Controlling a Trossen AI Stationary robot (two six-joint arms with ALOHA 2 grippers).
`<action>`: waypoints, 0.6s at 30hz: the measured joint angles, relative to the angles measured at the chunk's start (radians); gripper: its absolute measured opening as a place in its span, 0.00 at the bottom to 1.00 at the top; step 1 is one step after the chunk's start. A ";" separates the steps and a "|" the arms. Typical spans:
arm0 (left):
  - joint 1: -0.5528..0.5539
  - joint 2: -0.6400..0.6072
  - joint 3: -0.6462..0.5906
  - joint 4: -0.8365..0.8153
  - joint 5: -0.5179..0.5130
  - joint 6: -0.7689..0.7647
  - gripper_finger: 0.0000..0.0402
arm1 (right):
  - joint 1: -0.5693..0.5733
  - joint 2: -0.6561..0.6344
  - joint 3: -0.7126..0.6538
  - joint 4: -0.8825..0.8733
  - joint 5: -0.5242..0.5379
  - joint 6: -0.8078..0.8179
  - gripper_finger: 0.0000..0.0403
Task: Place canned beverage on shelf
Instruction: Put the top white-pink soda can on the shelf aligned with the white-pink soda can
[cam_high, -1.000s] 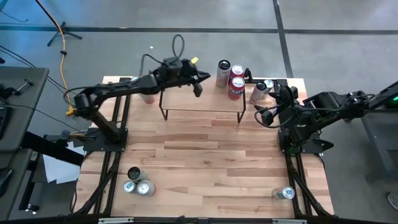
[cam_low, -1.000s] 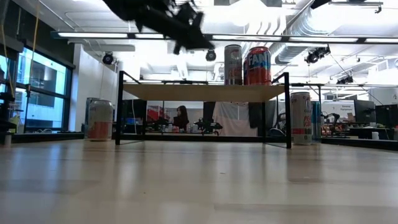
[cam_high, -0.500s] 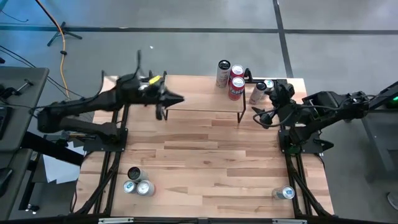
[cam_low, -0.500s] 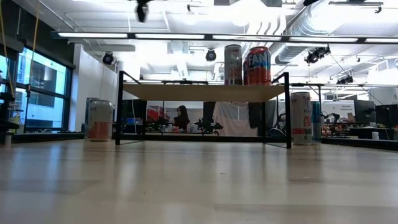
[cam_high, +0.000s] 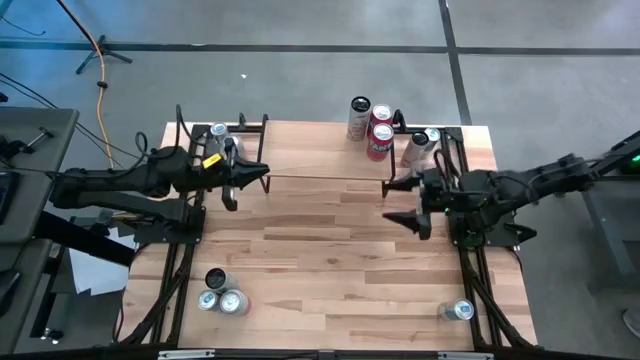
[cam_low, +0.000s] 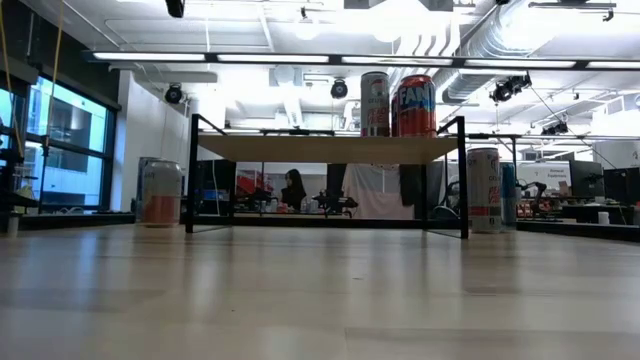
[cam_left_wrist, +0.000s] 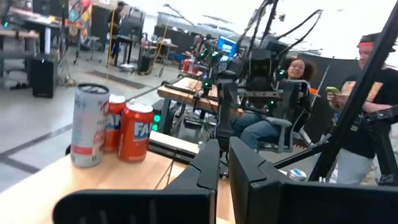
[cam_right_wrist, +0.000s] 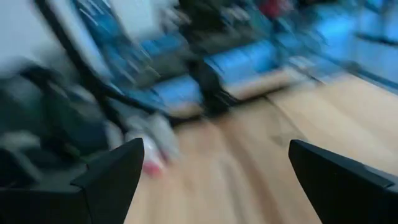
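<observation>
Three cans already stood at the right end of the shelf (cam_high: 320, 160): two red cans (cam_high: 379, 141) and a silver can (cam_high: 359, 117), all upright. The loose stock was spread over the counter (cam_high: 330, 260): two cans near the far right corner beside the shelf's leg, two cans (cam_high: 220, 134) near the far left corner, a cluster of three cans (cam_high: 220, 295) by the near left edge, and a single can (cam_high: 458, 311) at the near right corner. The left tool (cam_high: 262, 178), fingers pressed together and holding nothing, hung at the shelf's left end. The right tool (cam_high: 404, 202) stood spread wide and empty, off the shelf's right end and near the two cans there. A can of this sort was likely stiff if full, thin-walled, smooth and slippery, and top-heavy when tall, so a grip across the mid-body looked safest. There were no containers in sight apart from the cans, whose contents could not be told.
</observation>
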 joint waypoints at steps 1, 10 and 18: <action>0.000 -0.003 0.000 0.003 0.014 0.009 0.00 | 0.000 -0.001 -0.049 0.116 -0.013 0.001 0.96; 0.001 -0.002 0.000 -0.031 0.048 0.015 0.00 | -0.001 0.010 -0.214 0.432 -0.004 -0.073 0.96; 0.001 0.008 0.000 -0.030 0.043 0.014 0.00 | -0.021 0.010 -0.214 0.428 0.055 -0.104 0.96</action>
